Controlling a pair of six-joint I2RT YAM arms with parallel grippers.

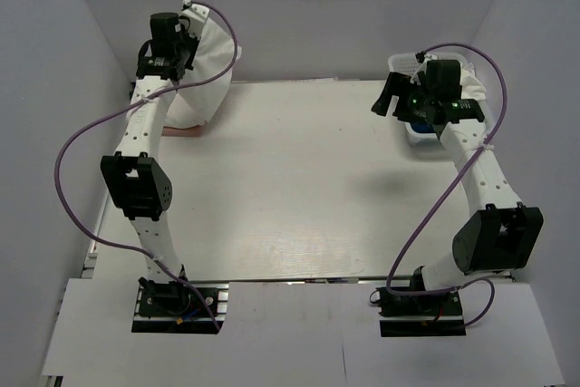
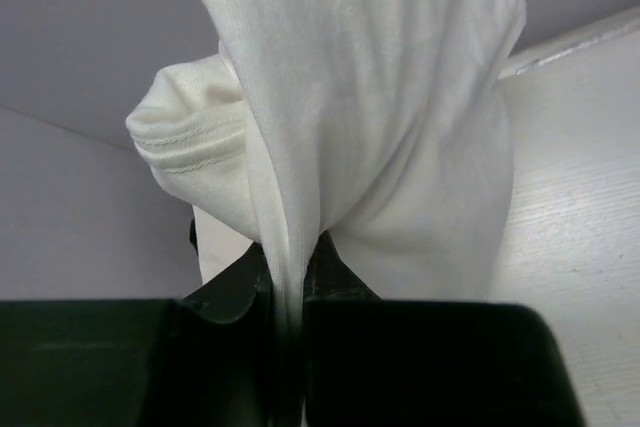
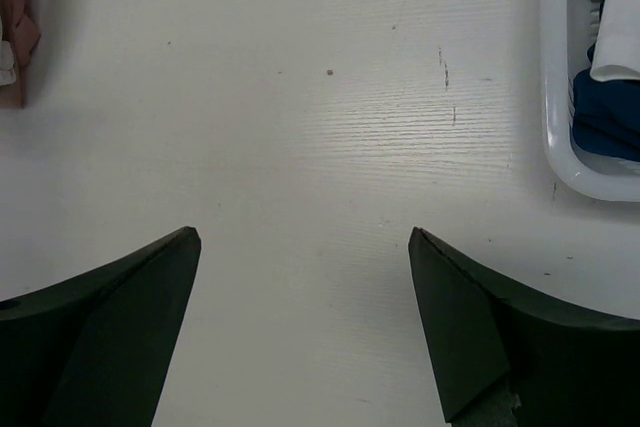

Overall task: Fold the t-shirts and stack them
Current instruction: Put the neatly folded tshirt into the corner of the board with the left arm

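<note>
My left gripper (image 1: 186, 29) is raised at the back left corner and is shut on a white t-shirt (image 1: 204, 70). The shirt hangs from it in a bunch down to the table. In the left wrist view a fold of the shirt (image 2: 350, 117) is pinched between the jaws of the left gripper (image 2: 290, 292). A pale pink shirt (image 1: 181, 132) lies under the hanging shirt; its edge shows in the right wrist view (image 3: 15, 27). My right gripper (image 1: 388, 97) is open and empty, held above the table by the basket; in the right wrist view the right gripper (image 3: 304, 237) has only bare table between its jaws.
A white basket (image 1: 419, 140) at the back right holds blue and white cloth; its rim (image 3: 560, 162) shows in the right wrist view. Grey walls enclose the table on the left, back and right. Purple cables loop from both arms.
</note>
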